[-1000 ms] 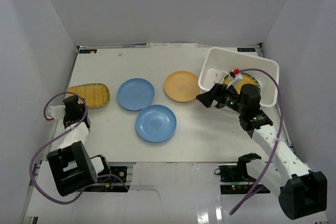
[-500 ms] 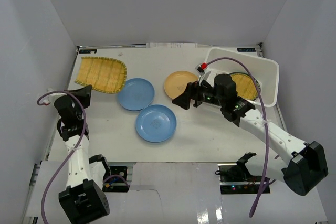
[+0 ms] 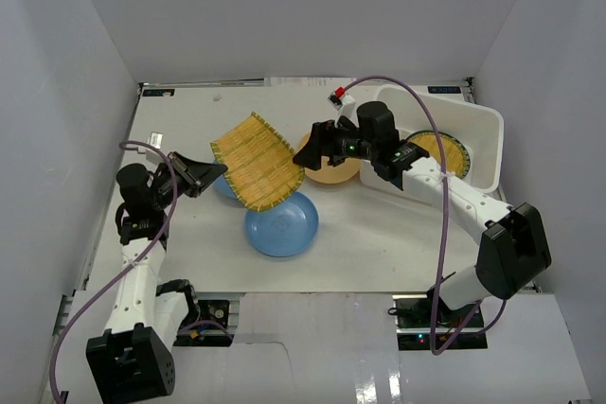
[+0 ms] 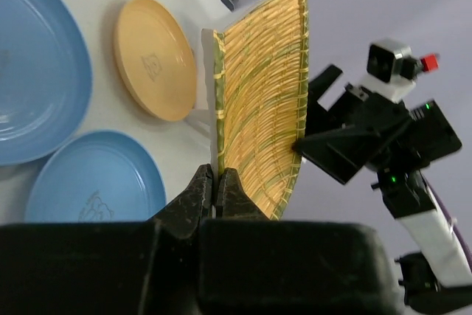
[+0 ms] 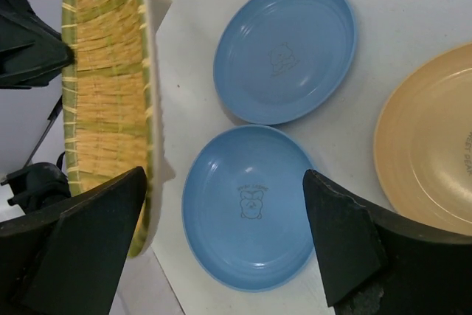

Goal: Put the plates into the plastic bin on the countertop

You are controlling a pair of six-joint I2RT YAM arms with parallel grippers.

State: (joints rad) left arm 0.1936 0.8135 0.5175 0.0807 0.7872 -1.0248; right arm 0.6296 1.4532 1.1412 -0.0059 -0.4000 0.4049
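The left gripper point(image 4: 217, 186) is clamped on the edge of the fan-shaped plate point(image 3: 256, 160), which is held tilted above the countertop point(image 3: 379, 234). One light blue plate point(image 3: 225, 190) is largely hidden behind it in the top view. A second light blue plate point(image 3: 281, 224) is overlapped at its upper rim. The orange-yellow plate point(image 3: 333, 171) is partly covered by the right gripper point(image 3: 311, 147), whose fingers are spread wide near the lifted plate. At the right, a round striped plate point(image 3: 445, 151) is seen inside the plastic bin point(image 3: 481, 125).

the fan-shaped plate point(image 4: 258, 108) looks woven, ribbed, matt. blue plates point(image 5: 248, 204) gleam smooth and glossy. the bin point(image 3: 488, 153) is smooth white plastic.
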